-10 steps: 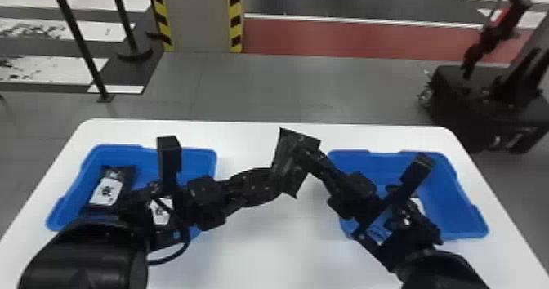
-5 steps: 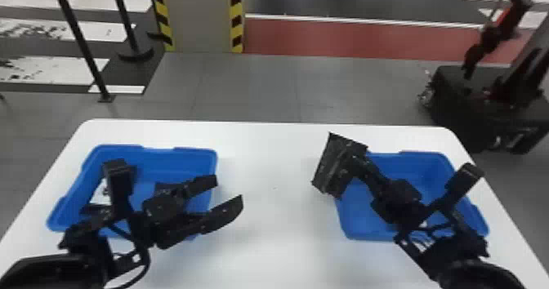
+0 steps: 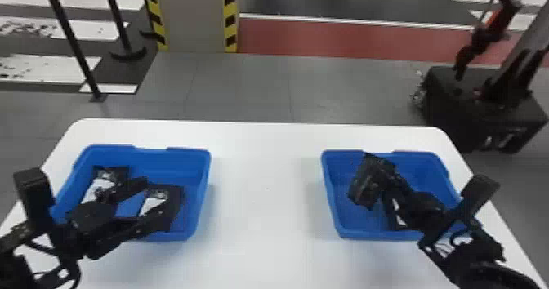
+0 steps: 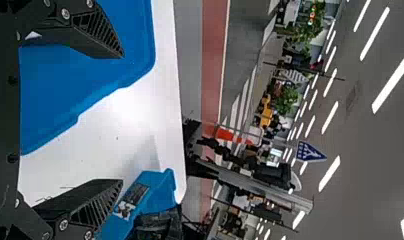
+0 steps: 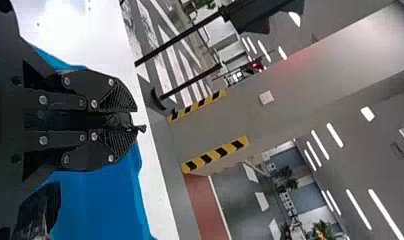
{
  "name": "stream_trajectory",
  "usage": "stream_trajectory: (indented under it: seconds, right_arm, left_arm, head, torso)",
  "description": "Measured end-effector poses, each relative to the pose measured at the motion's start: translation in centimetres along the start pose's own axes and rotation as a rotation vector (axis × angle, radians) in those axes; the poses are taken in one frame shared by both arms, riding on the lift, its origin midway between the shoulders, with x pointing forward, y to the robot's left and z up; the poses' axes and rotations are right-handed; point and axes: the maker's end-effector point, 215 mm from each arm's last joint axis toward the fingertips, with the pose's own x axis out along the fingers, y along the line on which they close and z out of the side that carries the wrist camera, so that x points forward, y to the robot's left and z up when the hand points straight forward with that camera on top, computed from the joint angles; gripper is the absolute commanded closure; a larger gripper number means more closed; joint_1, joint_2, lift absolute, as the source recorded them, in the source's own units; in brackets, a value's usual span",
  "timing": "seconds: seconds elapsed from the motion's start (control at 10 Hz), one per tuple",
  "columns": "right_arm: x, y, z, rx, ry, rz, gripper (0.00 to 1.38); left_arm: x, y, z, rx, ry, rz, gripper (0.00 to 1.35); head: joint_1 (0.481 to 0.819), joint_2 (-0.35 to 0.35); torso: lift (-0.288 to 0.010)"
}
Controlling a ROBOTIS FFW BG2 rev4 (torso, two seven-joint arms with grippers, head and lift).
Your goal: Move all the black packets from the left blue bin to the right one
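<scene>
While right gripper (image 3: 383, 178) pinches black packet (image 3: 360, 188) above right blue bin (image 3: 337, 210), left gripper (image 3: 155, 197) gapes.
Left blue bin (image 3: 179, 161): two packets (image 3: 97, 188).

Head view: looks forward and down from high up, over table (image 3: 265, 186), left bin (image 3: 203, 182) and right bin (image 3: 328, 182). Left wrist view: on its side, close by left bin, faces far right. Right wrist view: on its side, close over right bin, faces far left toward pillar (image 3: 196, 18). Common to all three: table, right bin, red floor strip (image 3: 347, 39).
</scene>
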Motion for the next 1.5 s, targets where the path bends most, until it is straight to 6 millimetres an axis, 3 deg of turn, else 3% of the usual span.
stream_trajectory:
  seconds: [0.1, 0.2, 0.3, 0.4, 0.5, 0.7, 0.9, 1.2, 1.5]
  right_arm:
    - [-0.3, -0.8, 1.1, -0.032, -0.02, -0.025, 0.0]
    - [-1.0, -0.7, 3.4, -0.109, -0.069, -0.049, 0.14]
    - [-2.6, 0.7, 6.6, -0.221, -0.137, -0.092, 0.24]
    - [-4.8, 3.8, 8.8, -0.311, -0.185, -0.107, 0.31]
    - [-6.6, 6.3, 8.9, -0.347, -0.194, -0.095, 0.33]
    - [-8.5, 8.2, 5.6, -0.299, -0.157, -0.066, 0.33]
    - [-9.5, 9.1, 3.5, -0.249, -0.132, -0.044, 0.33]
    - [-9.8, 10.2, 2.1, -0.203, -0.115, -0.013, 0.33]
    - [-9.8, 10.3, 1.6, -0.175, -0.106, -0.008, 0.33]
  left_arm:
    - [-0.8, 0.9, -0.3, 0.001, 0.008, 0.025, 0.15]
    - [-1.4, 1.6, -0.8, 0.003, 0.021, 0.05, 0.15]
    - [-2.0, 2.6, -1.4, 0.009, 0.045, 0.087, 0.15]
    - [-2.6, 3.9, -2.3, 0.018, 0.079, 0.136, 0.15]
    - [-3.3, 5.1, -3.1, 0.02, 0.114, 0.182, 0.15]
    - [-4.1, 7.1, -4.6, 0.007, 0.189, 0.254, 0.15]
    - [-2.3, 8.2, -5.7, -0.03, 0.262, 0.259, 0.16]
    - [0.8, 8.8, -7.1, -0.111, 0.357, 0.243, 0.18]
    - [1.4, 8.1, -9.2, -0.195, 0.448, 0.258, 0.21]
  head:
    - [0.695, -0.064]
    - [0.695, -0.065]
    - [0.695, -0.063]
    - [0.695, -0.038]
    - [0.695, -0.018]
    - [0.695, 0.045]
    - [0.695, 0.062]
    - [0.695, 0.057]
    - [0.695, 0.05]
  torso:
    - [-0.11]
    - [-0.11]
    - [-0.11]
    - [-0.11]
    - [-0.11]
    - [-0.11]
    - [-0.11]
    - [-0.11]
    - [-0.11]
